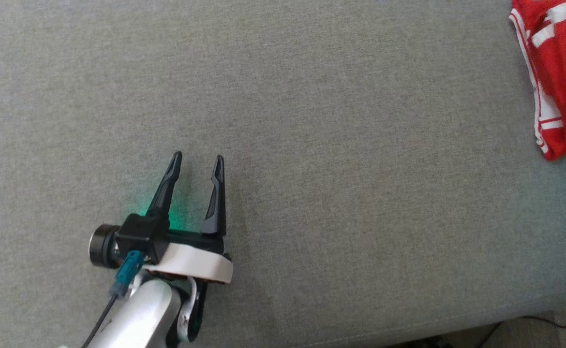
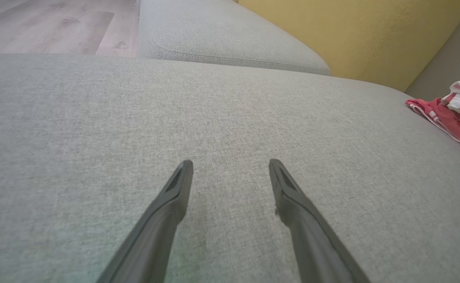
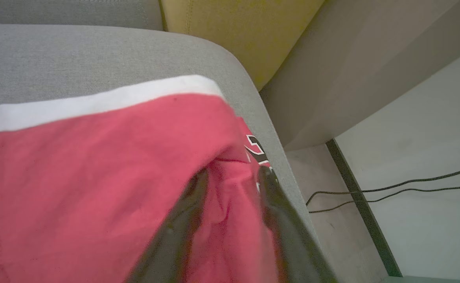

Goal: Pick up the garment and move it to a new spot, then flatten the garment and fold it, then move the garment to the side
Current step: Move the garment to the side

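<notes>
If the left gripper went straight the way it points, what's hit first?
Most likely the bare grey cushion: the left gripper, jaws open and empty, aims low across its fabric. The red garment lies well off to the right, outside that line. Depth is hard to judge.

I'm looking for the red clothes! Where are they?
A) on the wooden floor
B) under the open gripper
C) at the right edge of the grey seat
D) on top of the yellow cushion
C. In the head view the red garment lies at the right edge of the grey seat, far from the left gripper.
</notes>
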